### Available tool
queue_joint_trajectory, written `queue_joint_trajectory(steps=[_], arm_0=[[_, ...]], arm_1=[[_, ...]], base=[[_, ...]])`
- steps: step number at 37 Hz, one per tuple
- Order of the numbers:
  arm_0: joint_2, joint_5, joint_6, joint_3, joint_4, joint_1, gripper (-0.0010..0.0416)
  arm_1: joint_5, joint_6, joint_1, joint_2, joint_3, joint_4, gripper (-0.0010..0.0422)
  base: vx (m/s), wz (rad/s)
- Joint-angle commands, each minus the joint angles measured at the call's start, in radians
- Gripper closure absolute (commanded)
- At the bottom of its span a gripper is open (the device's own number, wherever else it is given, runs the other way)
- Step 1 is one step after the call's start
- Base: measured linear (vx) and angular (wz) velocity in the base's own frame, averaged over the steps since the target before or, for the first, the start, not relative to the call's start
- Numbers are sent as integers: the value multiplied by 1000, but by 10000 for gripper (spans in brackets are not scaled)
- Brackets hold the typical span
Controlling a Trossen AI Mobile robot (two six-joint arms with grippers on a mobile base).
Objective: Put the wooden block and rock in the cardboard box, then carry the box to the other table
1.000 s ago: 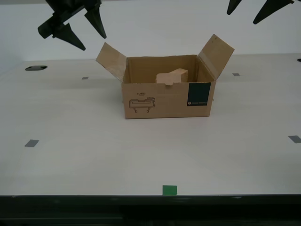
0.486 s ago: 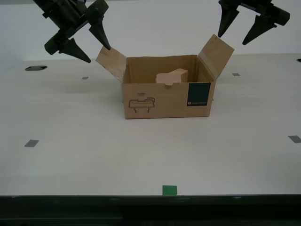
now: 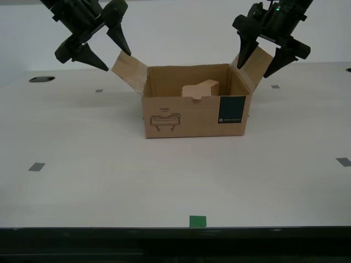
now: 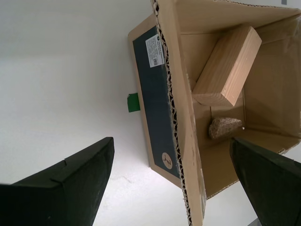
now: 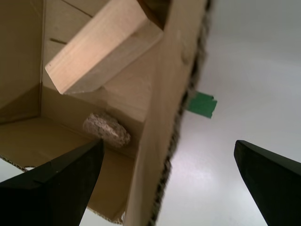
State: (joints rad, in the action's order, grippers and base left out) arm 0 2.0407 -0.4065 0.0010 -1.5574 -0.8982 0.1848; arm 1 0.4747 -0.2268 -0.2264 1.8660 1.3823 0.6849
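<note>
The cardboard box (image 3: 186, 118) stands open on the pale table (image 3: 109, 181). Inside it the wooden block (image 3: 200, 89) leans tilted. The block (image 4: 228, 63) and the rock (image 4: 225, 127) lie together on the box floor, as the first wrist view also shows: block (image 5: 103, 47), rock (image 5: 107, 129). The exterior view hides the rock. My first gripper (image 3: 114, 60) is open, straddling the flap (image 3: 130, 71) on the exterior view's left. My second gripper (image 3: 254, 70) is open astride the flap (image 3: 258, 56) on the exterior view's right. The other table is out of view.
Grey square marks (image 3: 37, 166) (image 3: 343, 161) and a green tape piece (image 3: 197, 221) lie on the table. The table's front edge runs just below the green tape. A dark round hole (image 3: 41, 79) sits at the far back on the exterior view's left.
Both arms came down from the top of the exterior view. The second gripper dropped furthest, now around its flap. The first gripper lowered to its flap, then held still. Box unmoved.
</note>
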Motion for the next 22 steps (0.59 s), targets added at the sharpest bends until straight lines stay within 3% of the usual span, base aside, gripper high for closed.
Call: queue_joint_trajectory(steps=[1, 22], arm_0=[[-1, -8, 10, -1, 24, 4, 19], [-2, -8, 19, 1, 34, 7, 19]], arm_1=[[5, -3, -1, 0, -2, -4, 78], [-4, -72, -5, 79, -8, -141, 78]], base=[[0, 0], [0, 0]])
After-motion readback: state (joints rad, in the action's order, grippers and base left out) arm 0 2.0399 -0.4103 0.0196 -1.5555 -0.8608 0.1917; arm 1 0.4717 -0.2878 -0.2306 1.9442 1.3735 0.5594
